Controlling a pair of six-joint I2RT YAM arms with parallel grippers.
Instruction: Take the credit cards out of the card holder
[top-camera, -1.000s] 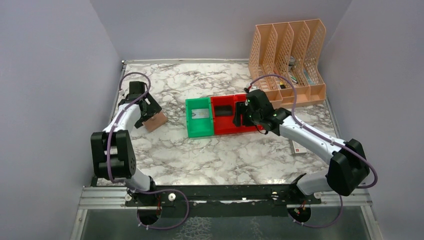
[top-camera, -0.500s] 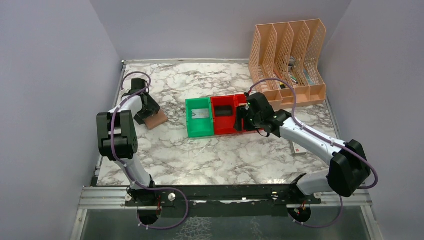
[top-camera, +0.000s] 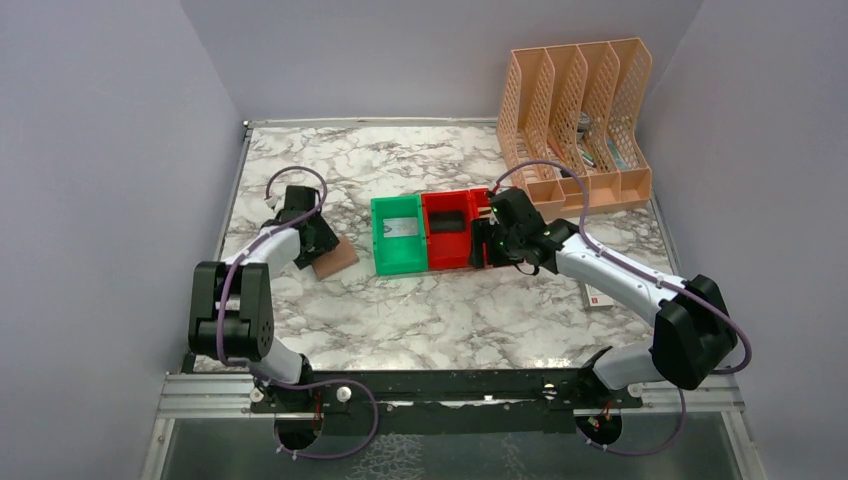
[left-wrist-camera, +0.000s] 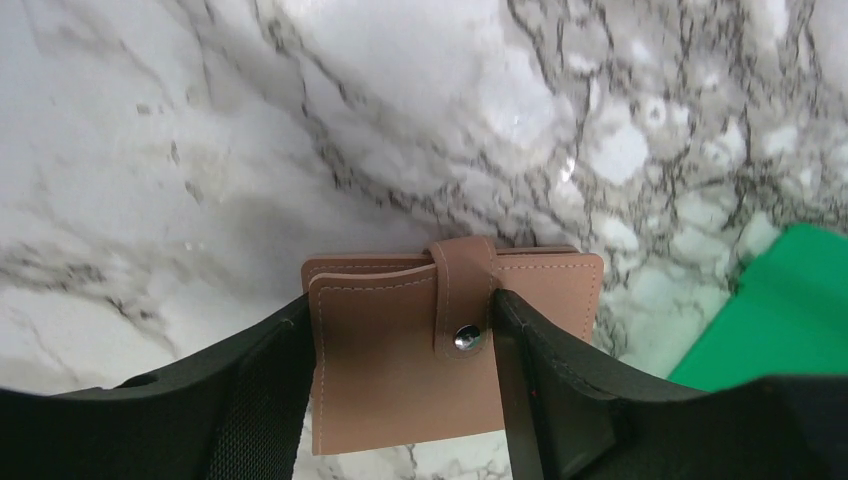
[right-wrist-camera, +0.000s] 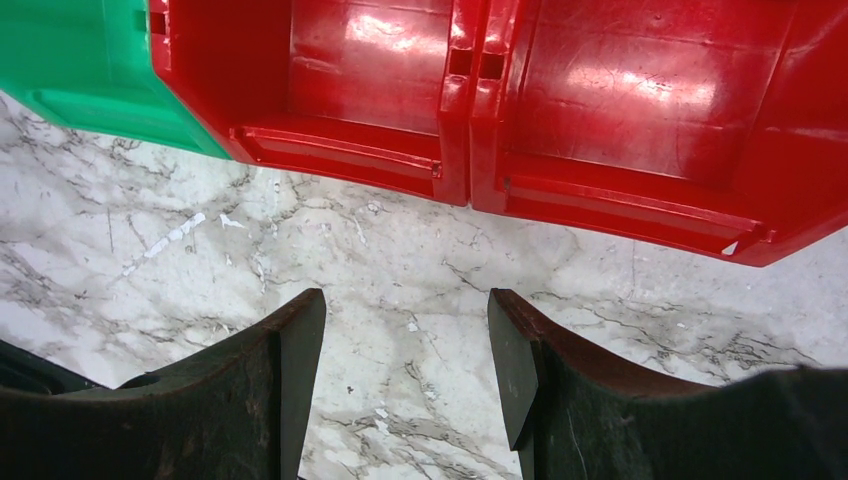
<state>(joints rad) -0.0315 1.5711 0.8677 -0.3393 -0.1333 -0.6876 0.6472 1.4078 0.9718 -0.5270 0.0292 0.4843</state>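
Note:
The card holder (left-wrist-camera: 385, 385) is a brown folded wallet, closed by a strap with a metal snap (left-wrist-camera: 463, 337). It lies on the marble left of the green bin (top-camera: 398, 236). My left gripper (left-wrist-camera: 400, 345) is closed on it: one finger sits at its left edge and the other finger (left-wrist-camera: 540, 380) rests by the strap, over its right part. From the top the holder (top-camera: 337, 259) shows just beyond the left gripper (top-camera: 322, 248). A flat grey card (top-camera: 401, 227) lies in the green bin. Any cards inside the holder are hidden. My right gripper (right-wrist-camera: 405, 345) stands open over bare marble.
Two red bins (top-camera: 450, 232) adjoin the green one, and the right gripper (top-camera: 487, 243) hovers at their right end. An orange file rack (top-camera: 580, 120) stands at the back right. A white box with a red mark (top-camera: 597, 295) lies by the right arm.
The left arm has swung right and toward the near edge, and the card holder has moved with it toward the green bin. Its jaws have narrowed. The right arm has barely moved.

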